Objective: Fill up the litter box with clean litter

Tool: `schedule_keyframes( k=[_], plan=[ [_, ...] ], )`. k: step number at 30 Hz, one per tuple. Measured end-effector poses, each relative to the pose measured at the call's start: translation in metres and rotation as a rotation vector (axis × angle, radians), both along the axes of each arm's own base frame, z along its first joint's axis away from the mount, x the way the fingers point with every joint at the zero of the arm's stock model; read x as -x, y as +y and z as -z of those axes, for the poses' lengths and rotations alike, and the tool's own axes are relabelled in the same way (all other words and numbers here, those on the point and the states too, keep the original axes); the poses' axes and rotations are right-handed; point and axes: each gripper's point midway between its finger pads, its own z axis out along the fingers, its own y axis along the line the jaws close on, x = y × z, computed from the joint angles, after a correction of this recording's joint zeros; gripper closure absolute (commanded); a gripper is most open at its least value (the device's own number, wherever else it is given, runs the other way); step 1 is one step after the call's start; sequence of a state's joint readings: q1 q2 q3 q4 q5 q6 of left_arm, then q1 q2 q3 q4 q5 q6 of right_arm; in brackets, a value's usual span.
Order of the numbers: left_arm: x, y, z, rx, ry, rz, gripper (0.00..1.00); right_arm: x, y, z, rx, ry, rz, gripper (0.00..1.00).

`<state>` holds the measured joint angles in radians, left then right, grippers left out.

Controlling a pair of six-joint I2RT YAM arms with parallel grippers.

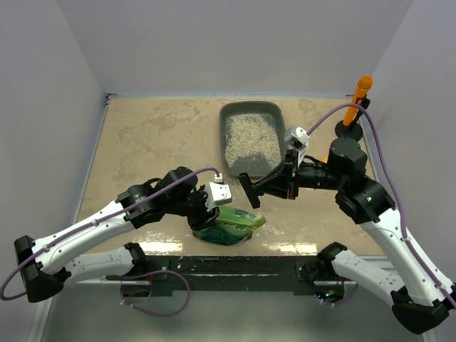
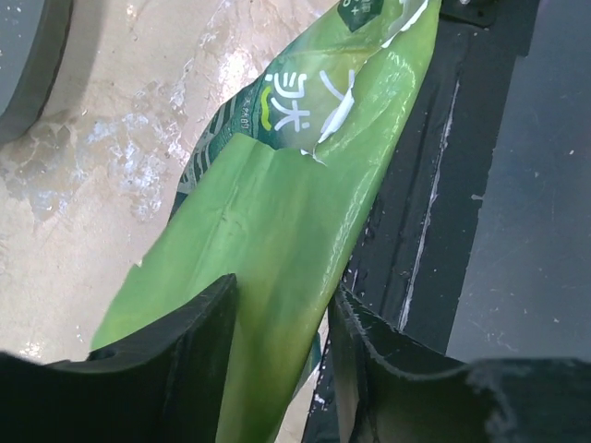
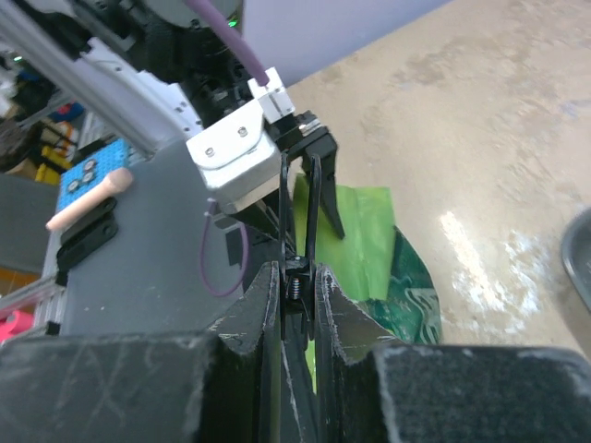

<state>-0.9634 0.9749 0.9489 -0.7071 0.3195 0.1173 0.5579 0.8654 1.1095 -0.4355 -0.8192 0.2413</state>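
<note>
Near the bench's front edge the left tool point(image 1: 207, 214) straddles the crumpled green bag point(image 1: 231, 225), fingers half open on either side of it. The right tool point(image 1: 249, 191) hangs pinched nearly closed, holding a black scissors-like object. Toward the far edge sits the litter box point(image 1: 251, 137), clean litter point(image 1: 251, 135) inside.

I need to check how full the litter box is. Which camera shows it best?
The top external view: the whole litter box shows, with clean litter covering part of its floor. Left wrist catches only a dark rim at the corner; right wrist, an edge sliver.
</note>
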Motion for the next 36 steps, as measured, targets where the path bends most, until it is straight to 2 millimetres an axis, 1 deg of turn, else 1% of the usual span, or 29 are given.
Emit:
schedule_keyframes(
  k=[3,6,7,9,17,22,28,33,36],
  plan=[
    [-0.002,-0.002,0.009,-0.028,-0.001,0.003,0.6,-0.002,-0.006,0.005,0.019,0.013,0.053,1.0],
    [-0.003,-0.003,0.015,-0.045,-0.002,0.0,0.72,-0.003,-0.012,0.011,0.034,0.03,0.099,1.0],
    [-0.004,-0.004,0.015,-0.047,-0.007,-0.001,0.84,-0.002,-0.013,0.014,0.039,0.042,0.109,1.0],
    [-0.007,-0.005,0.015,-0.048,-0.02,-0.003,1.0,-0.001,-0.016,0.018,0.047,0.062,0.131,1.0],
    [-0.012,-0.006,0.019,-0.062,-0.057,0.003,1.0,-0.011,-0.029,0.026,0.065,0.132,0.278,1.0],
    [-0.017,-0.011,0.021,-0.078,-0.082,0.028,1.0,-0.014,-0.043,0.023,0.048,0.13,0.383,1.0],
    [-0.031,-0.035,0.02,-0.131,-0.094,0.104,1.0,-0.014,-0.058,0.018,0.044,0.121,0.471,1.0],
    [-0.047,-0.061,0.012,-0.138,-0.136,0.172,1.0,-0.014,-0.068,0.011,0.043,0.108,0.52,1.0],
    [-0.054,-0.074,0.008,-0.132,-0.167,0.219,1.0,-0.013,-0.072,0.008,0.042,0.104,0.541,1.0]
  ],
)
